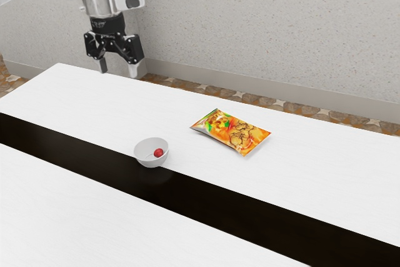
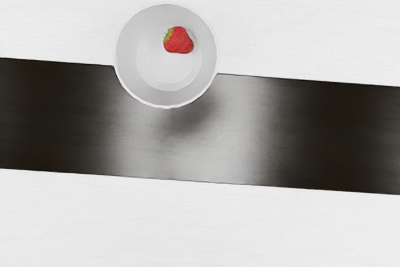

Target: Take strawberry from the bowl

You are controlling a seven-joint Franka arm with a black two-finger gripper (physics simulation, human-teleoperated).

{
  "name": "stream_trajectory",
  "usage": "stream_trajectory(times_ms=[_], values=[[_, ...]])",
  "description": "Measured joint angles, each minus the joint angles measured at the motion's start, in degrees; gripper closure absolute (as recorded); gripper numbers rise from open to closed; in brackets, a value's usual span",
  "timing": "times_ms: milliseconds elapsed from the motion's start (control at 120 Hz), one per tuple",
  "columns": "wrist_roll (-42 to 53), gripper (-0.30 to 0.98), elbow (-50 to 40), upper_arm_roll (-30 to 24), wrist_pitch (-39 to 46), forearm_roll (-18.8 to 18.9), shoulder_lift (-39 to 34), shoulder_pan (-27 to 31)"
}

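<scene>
Exterior view, parted pincer, whole packet, wrist view, green-leaved strawberry

The white round bowl stands upright on the table, overlapping the edge of its black strip. Inside, the red strawberry lies on its side, off centre near the wall, green leaves attached.
</scene>
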Motion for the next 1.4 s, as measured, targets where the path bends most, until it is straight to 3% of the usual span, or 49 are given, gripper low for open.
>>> stream_trajectory(times_ms=[183,350,558,758,1000,1208,1400], values=[[1.2,0.00,-2.4,0.0,3.1,-1.1,1.7,0.1],[-0.5,0.00,-5.2,2.8,7.0,-6.9,4.7,-0.3],[-6.3,0.06,-13.0,4.6,13.3,-10.8,4.7,-0.2],[-12.8,0.24,-9.5,1.1,15.9,-11.2,8.4,-0.3],[-17.9,0.33,-6.2,0.8,19.2,-10.4,15.1,0.0],[-20.7,0.39,-12.5,2.3,23.0,-11.4,12.8,0.1],[-21.7,0.40,-12.0,2.5,26.9,-11.8,15.5,0.6]])
